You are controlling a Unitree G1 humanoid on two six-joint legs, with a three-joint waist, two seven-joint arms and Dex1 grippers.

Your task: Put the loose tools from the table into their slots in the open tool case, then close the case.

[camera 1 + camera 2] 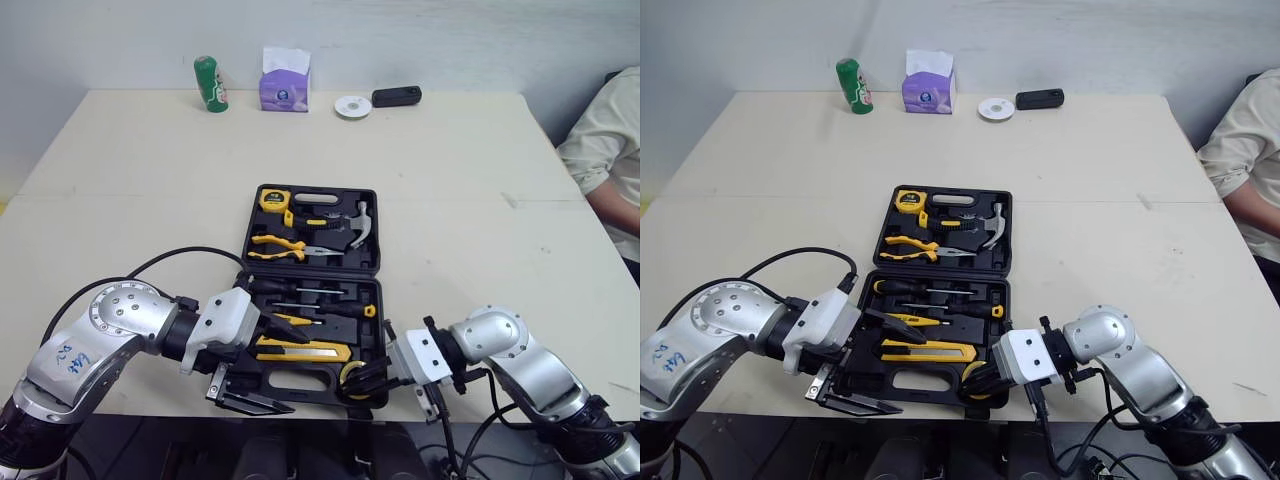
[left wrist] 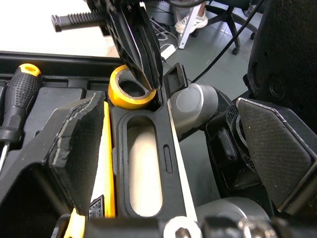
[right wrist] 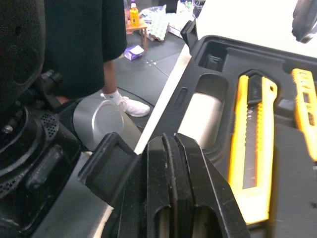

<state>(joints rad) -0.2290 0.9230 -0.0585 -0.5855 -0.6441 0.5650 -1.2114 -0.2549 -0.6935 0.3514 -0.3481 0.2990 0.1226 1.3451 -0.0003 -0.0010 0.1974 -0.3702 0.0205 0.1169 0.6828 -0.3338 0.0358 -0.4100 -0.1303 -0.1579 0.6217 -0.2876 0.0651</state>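
- Tool case [image 1: 365,193] is lying open and flat on the counter [image 1: 150,200]. Its near half is sitting close to the counter's near edge, and its far half is spreading away beyond the hinge.
- Inside the case's far half, a tape measure [image 1: 272,199], pliers [image 1: 280,245] and a hammer [image 1: 350,228] are resting in their slots. The near half is carrying screwdrivers [image 1: 310,292] and a yellow utility knife [image 1: 305,350].
- A yellow tape roll [image 2: 118,91] is sitting in the case's near right corner, just inside the rim and beside the handle opening.
- The right gripper [image 1: 368,378] is reaching into that corner from the case's right side. Its jaws are pinching nearly together on the wall of the tape roll, with one tip going into the roll's hole.
- The left gripper [image 1: 268,362] is hanging over the case's near left part with its jaws spreading wide and holding nothing. One finger is lying over the utility knife, the other is sticking out past the case's near rim, and the handle opening is lying between them.
- Bare counter is stretching wide to the left, right and far side of the case.
- A green can [image 1: 211,84], a tissue box [image 1: 285,82], a white disc [image 1: 352,106] and a black device [image 1: 396,96] are standing along the counter's far edge, well apart from the case.
- A person's sleeve [image 1: 605,150] is showing past the counter's right edge, well to the right of the case.
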